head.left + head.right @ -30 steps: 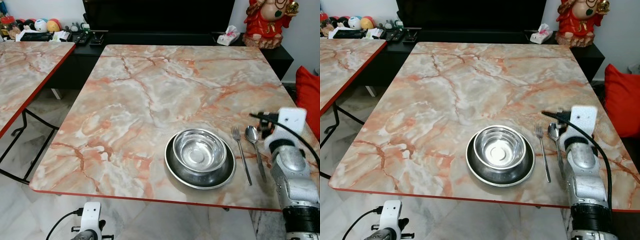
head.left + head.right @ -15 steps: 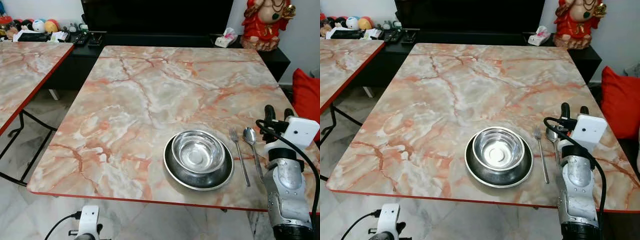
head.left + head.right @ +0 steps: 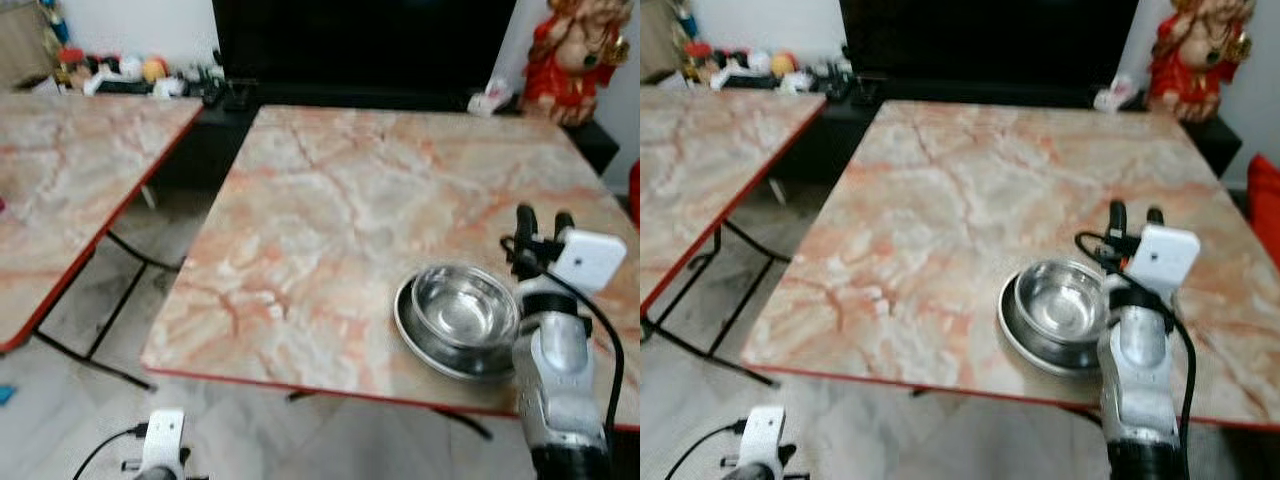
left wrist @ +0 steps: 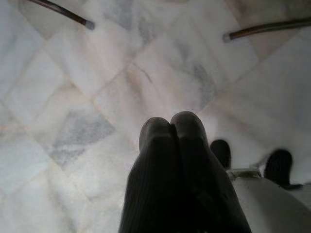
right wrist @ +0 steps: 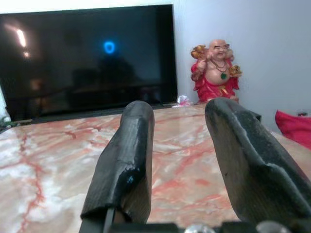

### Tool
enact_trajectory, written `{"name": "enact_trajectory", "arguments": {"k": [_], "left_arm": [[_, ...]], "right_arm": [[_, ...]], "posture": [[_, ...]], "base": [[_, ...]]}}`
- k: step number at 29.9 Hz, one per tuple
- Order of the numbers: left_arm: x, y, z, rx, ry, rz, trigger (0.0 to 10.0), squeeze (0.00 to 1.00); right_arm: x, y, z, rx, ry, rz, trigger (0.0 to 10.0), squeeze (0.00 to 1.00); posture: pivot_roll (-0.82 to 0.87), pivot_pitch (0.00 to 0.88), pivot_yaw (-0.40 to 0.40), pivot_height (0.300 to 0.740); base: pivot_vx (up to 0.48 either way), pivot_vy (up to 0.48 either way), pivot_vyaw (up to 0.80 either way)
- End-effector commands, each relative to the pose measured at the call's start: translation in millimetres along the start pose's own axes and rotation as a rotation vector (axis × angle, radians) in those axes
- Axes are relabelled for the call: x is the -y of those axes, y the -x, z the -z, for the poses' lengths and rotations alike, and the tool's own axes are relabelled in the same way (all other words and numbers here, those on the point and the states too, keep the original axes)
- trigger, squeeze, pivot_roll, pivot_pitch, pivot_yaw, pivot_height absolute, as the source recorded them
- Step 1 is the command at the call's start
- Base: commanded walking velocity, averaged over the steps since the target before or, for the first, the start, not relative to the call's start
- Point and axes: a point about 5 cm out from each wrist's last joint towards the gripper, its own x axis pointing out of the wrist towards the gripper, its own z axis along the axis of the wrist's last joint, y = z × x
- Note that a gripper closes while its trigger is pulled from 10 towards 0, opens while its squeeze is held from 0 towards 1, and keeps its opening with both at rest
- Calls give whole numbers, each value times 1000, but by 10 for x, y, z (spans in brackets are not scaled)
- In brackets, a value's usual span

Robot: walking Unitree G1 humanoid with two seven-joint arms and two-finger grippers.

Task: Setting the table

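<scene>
Marble table point(image 3: 330, 210) held a bowl point(image 3: 463, 305) on its plate point(image 3: 420, 335); my right gripper point(image 3: 541, 228) hovered spread beside them, left gripper point(image 4: 171, 127) pressed together.

The two eye views look forward and down from the head; both share the table point(image 3: 340, 210) and the right gripper point(image 3: 540, 222). The right wrist view looks level along its fingers point(image 5: 126, 160) across the table toward the TV point(image 5: 87, 58). The left wrist view faces straight down at the floor point(image 4: 73, 97).

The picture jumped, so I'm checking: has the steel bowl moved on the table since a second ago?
No. The steel bowl still sits in the steel plate near the marble table's front edge; the camera turned, not the bowl.
</scene>
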Motion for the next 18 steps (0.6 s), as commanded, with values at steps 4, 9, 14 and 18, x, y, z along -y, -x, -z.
{"name": "enact_trajectory", "arguments": {"k": [4,9,14,18], "left_arm": [[3,4,32,-14,9,-5,10000,0],[40,1,32,-14,11,3,10000,0],[48,-1,23,-13,6,10,10000,0],[38,0,22,-13,5,9,10000,0]], "right_arm": [[-72,-45,-43,16,-24,-8,10000,0],[-152,-71,-101,40,-25,-36,10000,0],[-159,-69,-106,42,-24,-40,10000,0],[-152,-56,-104,39,-31,-36,10000,0]], "posture": [[49,33,1,740],[42,38,2,740],[37,42,3,740],[38,48,8,740]], "base": [[0,480,0],[0,480,0],[0,480,0],[0,480,0]]}}
